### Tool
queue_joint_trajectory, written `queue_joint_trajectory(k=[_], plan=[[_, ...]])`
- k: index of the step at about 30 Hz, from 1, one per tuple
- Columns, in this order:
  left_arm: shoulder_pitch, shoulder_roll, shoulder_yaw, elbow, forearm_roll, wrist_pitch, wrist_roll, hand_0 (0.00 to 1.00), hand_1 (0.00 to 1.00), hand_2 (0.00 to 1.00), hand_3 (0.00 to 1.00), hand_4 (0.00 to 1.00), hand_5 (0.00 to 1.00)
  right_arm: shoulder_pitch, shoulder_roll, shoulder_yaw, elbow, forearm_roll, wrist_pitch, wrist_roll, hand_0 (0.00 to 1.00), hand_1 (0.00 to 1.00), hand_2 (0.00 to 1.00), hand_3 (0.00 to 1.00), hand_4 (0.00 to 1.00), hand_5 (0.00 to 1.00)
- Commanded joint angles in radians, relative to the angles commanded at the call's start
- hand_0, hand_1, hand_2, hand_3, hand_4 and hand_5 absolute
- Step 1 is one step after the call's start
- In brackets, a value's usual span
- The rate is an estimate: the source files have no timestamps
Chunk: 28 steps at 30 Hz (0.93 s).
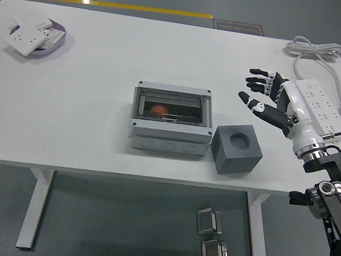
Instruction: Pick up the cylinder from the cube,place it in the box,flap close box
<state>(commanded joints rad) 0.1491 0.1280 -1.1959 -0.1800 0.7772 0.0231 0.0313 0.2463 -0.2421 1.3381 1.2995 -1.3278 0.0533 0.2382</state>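
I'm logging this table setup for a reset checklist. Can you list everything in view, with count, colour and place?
Table: one, white, fills the middle of the view.
Box: one, grey with a clear flap shut, table centre.
Cylinder: one, orange, inside the box, seen through the flap.
Cube: one, dark grey with an empty round hole on top, right of the box.
Dish: one, purple, far left corner of the table.
Wall sockets: several, white, piled in the dish.
Power strip: one, white, far right of the table, with a coiled cable.
Metal parts: two, grey, on the floor under the table.
Yellow line: one, on the floor beyond the table.
Right hand: one, black and white, open, raised right of the box beyond the cube.
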Motion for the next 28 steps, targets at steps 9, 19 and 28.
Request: queue_joint_trajectory(k=[9, 19, 28], plan=[[-0.023, 0.007, -0.032, 0.0, 0.033, 0.0, 0.003, 0.596, 0.636, 0.62, 0.628, 0.69, 0.194, 0.006, 0.0, 0.046, 0.003, 0.002, -0.007, 0.005, 0.744, 0.693, 0.688, 0.731, 0.853, 0.248], [-0.03, 0.004, -0.041, 0.0, 0.049, -0.007, -0.008, 0.596, 0.636, 0.62, 0.629, 0.689, 0.195, 0.015, -0.001, 0.042, -0.01, -0.002, -0.011, 0.006, 0.738, 0.691, 0.686, 0.727, 0.854, 0.247], [-0.03, 0.003, -0.049, 0.0, 0.059, -0.006, -0.007, 0.596, 0.636, 0.62, 0.628, 0.688, 0.195, 0.016, -0.004, 0.043, -0.009, -0.009, -0.014, 0.005, 0.738, 0.69, 0.685, 0.725, 0.85, 0.245]])
